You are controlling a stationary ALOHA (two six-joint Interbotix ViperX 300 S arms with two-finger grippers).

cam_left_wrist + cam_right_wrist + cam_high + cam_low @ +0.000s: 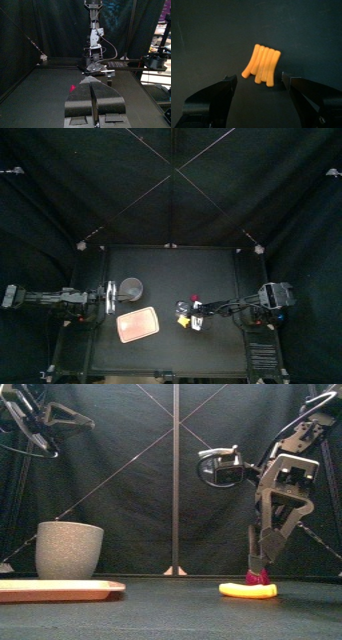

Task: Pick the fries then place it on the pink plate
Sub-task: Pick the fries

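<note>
Two grippers: the right gripper [258, 80] hangs over the fries with fingers apart, one on each side and touching neither. The left gripper [93, 87] has fingers together and sits at the table's 9 o'clock edge.
Fries [262, 64]: a bunch of smooth orange-yellow sticks with rounded ends, side by side. They lie flat on the table just to 4 o'clock of its centre.
Tray [138, 325]: flat and pink, with a low rim and rounded corners. It lies at 8 o'clock, well apart from the fries.
Cup [70, 549]: tall, grey and speckled, upright at 10 o'clock, just behind the tray.
Red bit [254, 575]: small, just behind the fries. What it is cannot be told.
Table [214, 268]: matt black, with bare surface between fries and tray.
</note>
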